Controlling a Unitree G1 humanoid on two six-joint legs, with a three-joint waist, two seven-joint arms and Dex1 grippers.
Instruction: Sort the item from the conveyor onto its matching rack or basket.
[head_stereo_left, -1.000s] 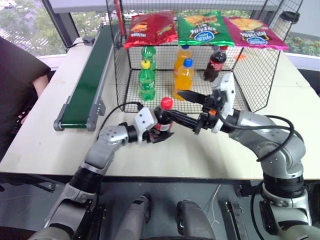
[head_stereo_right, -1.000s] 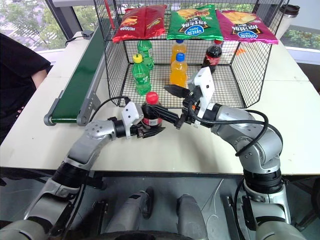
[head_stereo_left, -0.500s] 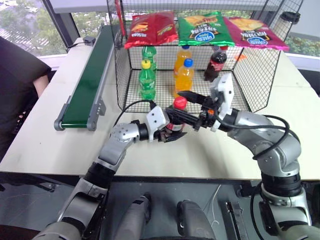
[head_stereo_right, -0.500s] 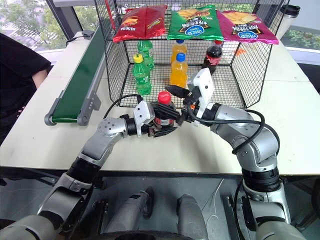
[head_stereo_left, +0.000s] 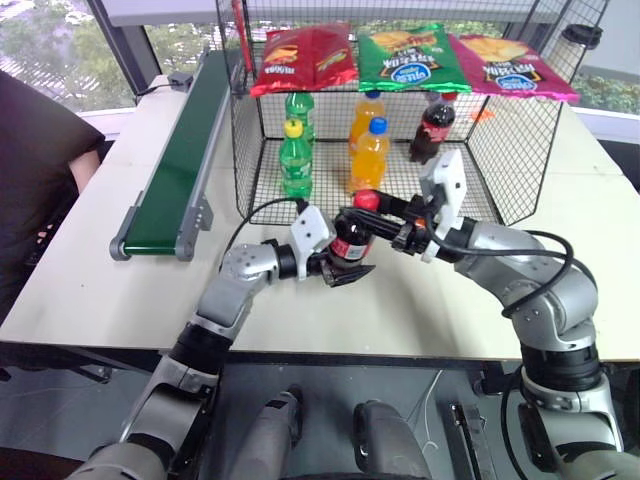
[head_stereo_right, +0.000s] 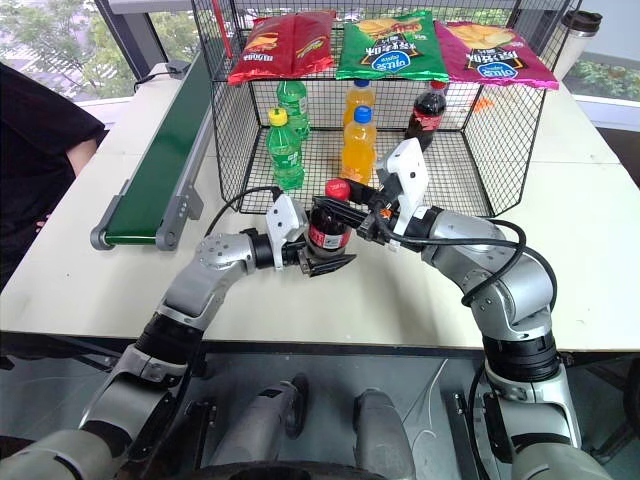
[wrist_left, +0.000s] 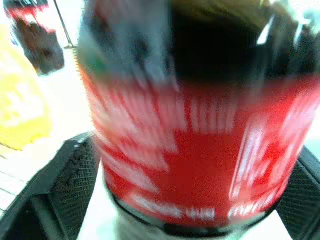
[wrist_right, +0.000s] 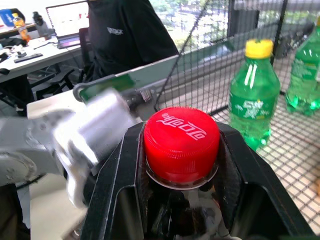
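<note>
Cola bottle (head_stereo_right: 328, 222), upright, passing hands: right tool (head_stereo_right: 352, 203) clamping its cap from three o'clock, left tool (head_stereo_right: 318, 250) standing open around the body, wire basket (head_stereo_right: 225, 130) lying at twelve o'clock.

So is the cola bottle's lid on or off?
On. The red cap sits on the cola bottle, with the right gripper shut around it.

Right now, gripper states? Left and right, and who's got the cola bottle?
Left gripper: open, fingers either side of the cola bottle, label level.
Right gripper: shut on the cola bottle at its red cap.
</note>
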